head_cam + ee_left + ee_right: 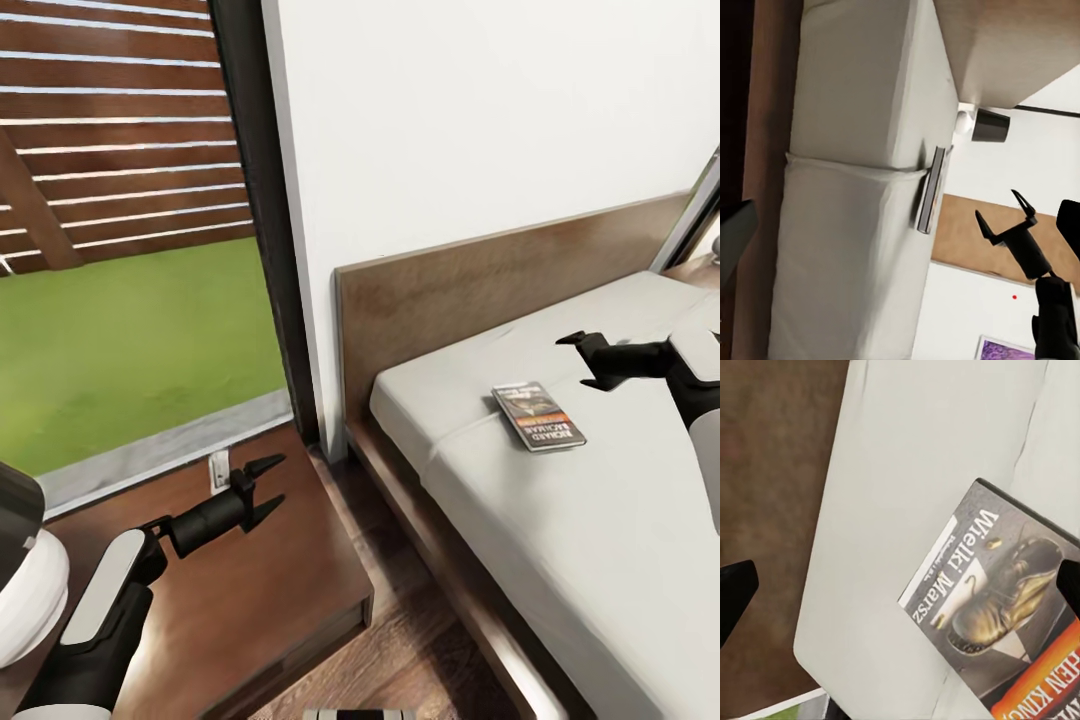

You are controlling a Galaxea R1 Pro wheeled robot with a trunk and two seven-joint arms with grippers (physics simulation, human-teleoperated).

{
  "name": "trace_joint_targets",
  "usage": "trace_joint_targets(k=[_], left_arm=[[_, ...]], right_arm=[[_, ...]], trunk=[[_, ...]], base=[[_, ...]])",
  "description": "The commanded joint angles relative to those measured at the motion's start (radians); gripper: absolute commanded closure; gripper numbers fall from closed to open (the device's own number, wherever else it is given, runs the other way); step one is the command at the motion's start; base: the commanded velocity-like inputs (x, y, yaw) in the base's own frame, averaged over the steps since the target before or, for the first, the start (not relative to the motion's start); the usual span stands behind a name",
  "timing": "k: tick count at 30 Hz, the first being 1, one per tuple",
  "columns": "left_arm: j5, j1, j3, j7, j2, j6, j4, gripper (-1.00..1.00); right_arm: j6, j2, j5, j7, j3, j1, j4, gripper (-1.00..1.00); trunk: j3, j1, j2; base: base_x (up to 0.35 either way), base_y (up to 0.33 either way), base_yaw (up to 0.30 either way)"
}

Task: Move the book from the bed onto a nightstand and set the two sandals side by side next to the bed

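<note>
The book (538, 415), a dark cover with an orange band, lies flat on the bed's off-white mattress (600, 530) near the brown headboard (480, 290). My right gripper (585, 361) hovers open just right of the book and slightly above the mattress. In the right wrist view the book (997, 615) lies between the spread black fingertips (735, 596) of that gripper (904, 592). My left gripper (266, 489) is open and empty over the dark wooden nightstand (250, 600), left of the bed. The left wrist view catches the book (931, 191) edge-on and the right gripper (1003, 221). The sandals are out of view.
A tall black-framed window (250, 200) rises behind the nightstand, with grass and a slatted fence outside. A narrow strip of wood floor (420, 640) separates nightstand and bed frame. A small white wall socket (218, 468) sits low by the window. White wall backs the headboard.
</note>
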Motion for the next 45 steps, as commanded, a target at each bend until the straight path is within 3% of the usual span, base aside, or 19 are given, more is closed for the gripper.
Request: trace_joint_targets(k=[1, 18, 32, 45], left_arm=[[0.011, 0.0, 0.001, 0.01, 0.0, 0.004, -0.001, -1.0], [0.011, 0.001, 0.0, 0.01, 0.001, 0.02, -0.015, -1.0], [0.011, 0.003, 0.0, 0.011, 0.004, 0.02, -0.031, -1.0], [0.011, 0.007, 0.0, 0.011, 0.008, 0.031, -0.033, -1.0]], right_arm=[[-0.004, 0.0, -0.01, -0.003, -0.003, 0.0, 0.0, -1.0], [-0.047, -0.001, -0.007, 0.09, -0.002, 0.002, 0.018, -1.0], [-0.101, -0.005, 0.0, 0.293, 0.001, 0.004, 0.151, -1.0], [-0.138, -0.005, 0.001, 0.316, 0.004, 0.004, 0.202, -1.0]], trunk=[[-0.002, 0.0, 0.0], [-0.013, 0.0, 0.0], [-0.013, 0.0, 0.0], [-0.013, 0.0, 0.0]], base=[[0.0, 0.0, 0.0], [0.0, 0.0, 0.0], [0.0, 0.0, 0.0], [0.0, 0.0, 0.0]])
